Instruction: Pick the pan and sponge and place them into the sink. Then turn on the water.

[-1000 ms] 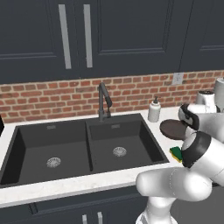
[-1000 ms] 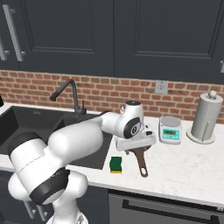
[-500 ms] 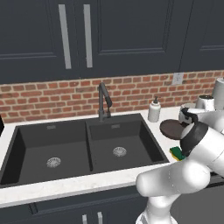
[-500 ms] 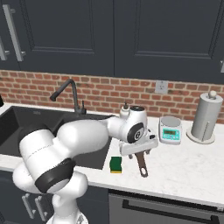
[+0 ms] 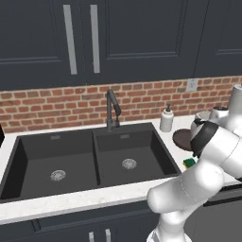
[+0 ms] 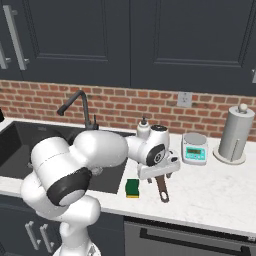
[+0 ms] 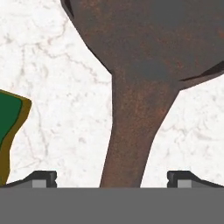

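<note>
The reddish-brown pan [image 7: 144, 35] lies on the white marble counter right of the sink [image 5: 33, 160], its long handle [image 7: 131, 131] running between my fingertips [image 7: 183, 178]. My gripper [image 6: 156, 175] is open, low over the handle [image 6: 163, 190] and straddling it without touching. The sponge [image 6: 132, 188], green face up with a yellow edge, lies just left of the handle [image 7: 8, 122]. In the left base view my arm hides most of the pan [image 5: 182, 138], and the sponge [image 5: 190, 163] peeks out beside it. No water runs from the dark gooseneck faucet [image 5: 112, 111].
A white soap dispenser [image 5: 166, 119] stands just right of the sink's back right corner. A small kitchen scale [image 6: 194, 148] and a paper towel roll [image 6: 234, 134] stand at the back right of the counter [image 6: 210, 195]. Brick wall and dark cabinets rise behind.
My hand has come down and slightly right over the pan handle, jaws still wide. Pan and sponge have not moved.
</note>
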Robot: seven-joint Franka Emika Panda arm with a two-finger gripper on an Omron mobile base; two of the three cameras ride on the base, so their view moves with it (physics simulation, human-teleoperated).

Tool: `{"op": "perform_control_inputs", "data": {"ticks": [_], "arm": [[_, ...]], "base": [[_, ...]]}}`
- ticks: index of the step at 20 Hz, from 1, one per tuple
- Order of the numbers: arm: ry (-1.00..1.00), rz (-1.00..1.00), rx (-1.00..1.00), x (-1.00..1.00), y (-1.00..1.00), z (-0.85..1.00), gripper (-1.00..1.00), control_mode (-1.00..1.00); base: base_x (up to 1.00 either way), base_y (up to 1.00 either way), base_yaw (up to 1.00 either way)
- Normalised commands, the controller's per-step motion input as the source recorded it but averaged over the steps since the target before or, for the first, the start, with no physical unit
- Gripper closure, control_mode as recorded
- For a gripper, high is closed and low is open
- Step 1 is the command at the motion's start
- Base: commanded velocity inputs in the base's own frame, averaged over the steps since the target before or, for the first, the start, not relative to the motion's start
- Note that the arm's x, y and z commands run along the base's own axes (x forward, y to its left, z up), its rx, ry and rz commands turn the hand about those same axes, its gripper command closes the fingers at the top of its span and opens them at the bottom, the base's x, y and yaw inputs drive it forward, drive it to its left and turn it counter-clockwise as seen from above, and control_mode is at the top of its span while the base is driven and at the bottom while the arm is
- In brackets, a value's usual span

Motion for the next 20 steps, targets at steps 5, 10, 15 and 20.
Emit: {"op": "perform_control_inputs", "data": {"ticks": [5, 10, 15, 20], "arm": [[0.00, 0.00, 0.01, 0.14, -0.01, -0.16, -1.00, -1.00], [0.02, 0.00, 0.00, 0.10, 0.00, -0.24, -1.00, -1.00], [0.01, 0.00, 0.00, 0.04, -0.08, -0.30, -1.00, -1.00], [0.00, 0.00, 0.00, 0.01, -0.12, -0.29, -1.00, -1.00]], "base": [[0.00, 0.00, 0.00], [0.00, 0.00, 0.00], [0.00, 0.00, 0.00], [0.00, 0.00, 0.00]]}}
